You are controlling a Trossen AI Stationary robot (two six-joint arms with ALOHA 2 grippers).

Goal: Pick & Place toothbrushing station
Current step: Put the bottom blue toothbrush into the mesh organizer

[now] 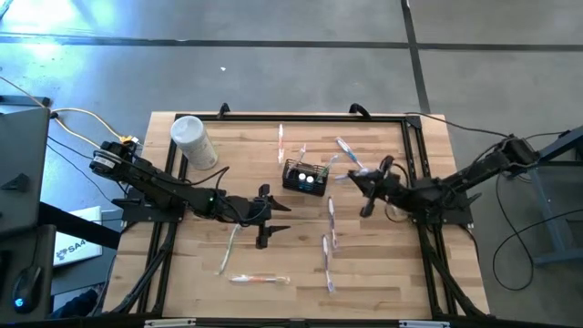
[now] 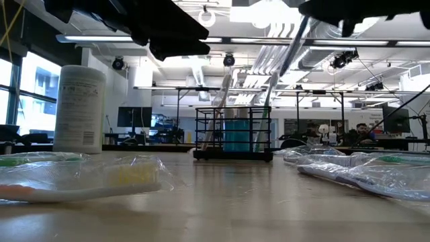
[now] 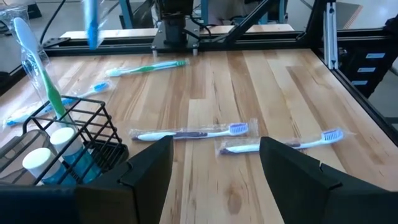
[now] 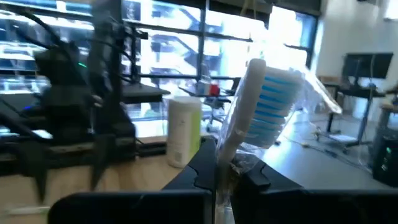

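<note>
- The toothbrushing station (image 1: 304,177), a black wire-mesh caddy, stands upright mid-counter (image 1: 383,273), long axis roughly across it.
- Left gripper (image 1: 264,219): released, hovering beside the caddy.
- Right gripper (image 1: 375,187): clenched on a wrapped toothbrush (image 4: 261,106), bristles up.

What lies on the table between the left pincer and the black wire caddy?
In the high view, only bare wood separates the open left pincer from the caddy; no toothbrush lies there.

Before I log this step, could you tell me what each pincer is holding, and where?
The right pincer grips a wrapped toothbrush by its handle below the bristles. The left pincer is open, holding nothing.
</note>
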